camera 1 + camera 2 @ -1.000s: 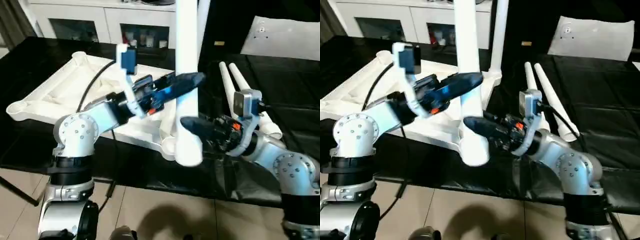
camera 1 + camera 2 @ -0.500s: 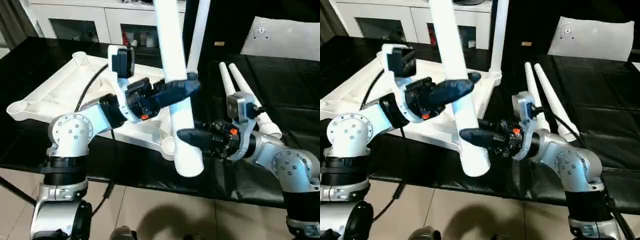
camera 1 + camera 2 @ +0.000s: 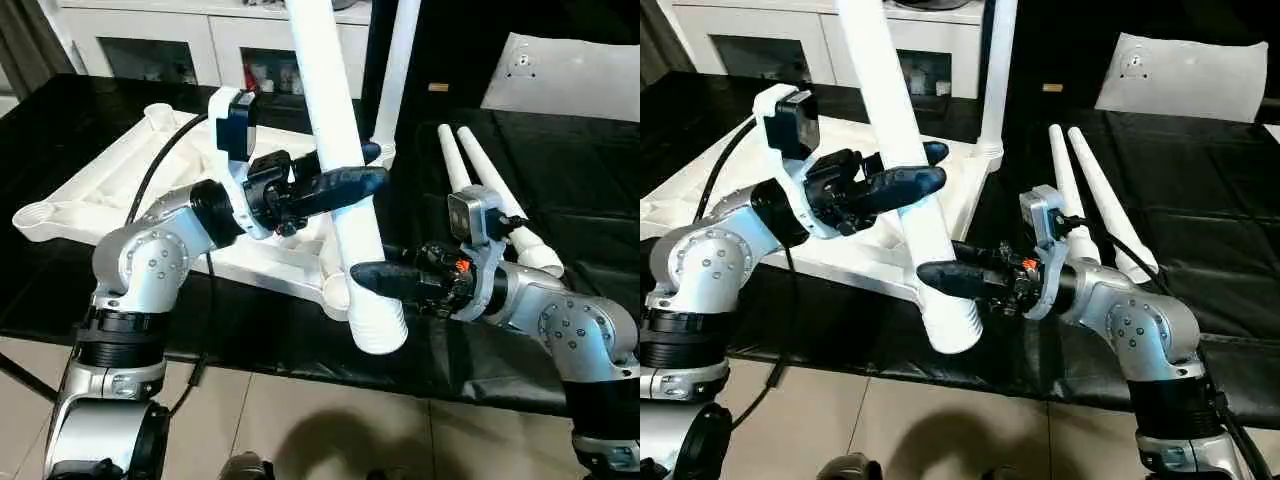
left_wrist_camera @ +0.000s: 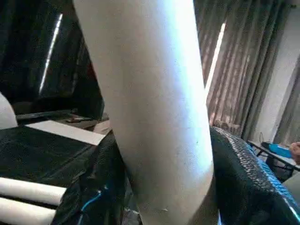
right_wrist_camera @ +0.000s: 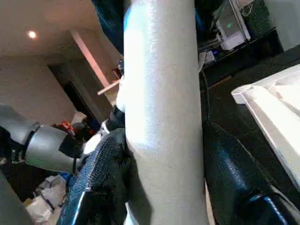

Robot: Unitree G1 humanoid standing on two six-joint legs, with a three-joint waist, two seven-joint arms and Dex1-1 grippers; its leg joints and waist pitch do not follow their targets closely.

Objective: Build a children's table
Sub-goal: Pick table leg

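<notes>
The white table top [image 3: 110,185] lies underside up on the black table, ribs and round corner sockets showing. One white leg [image 3: 397,70] stands upright in its far right corner socket. Two more legs [image 3: 490,195] lie side by side to the right. Both grippers grip a fourth leg [image 3: 335,150], which tilts with its top toward the left and its wide open end [image 3: 377,327] low beside the front corner socket [image 3: 337,293]. My left gripper [image 3: 350,170] is shut on its middle. My right gripper [image 3: 372,275] is shut on it lower down. Black fingers [image 4: 248,178] [image 5: 229,173] flank the tube.
A flat white panel with a small round mark [image 3: 570,75] lies at the back right of the table. White cabinets [image 3: 180,40] stand behind. The table's front edge [image 3: 300,365] runs just below the held leg's end, with tiled floor beyond.
The held leg has gone from upright to tilted, its top swinging left. My left gripper has barely moved. The wide end has stayed near the front corner socket.
</notes>
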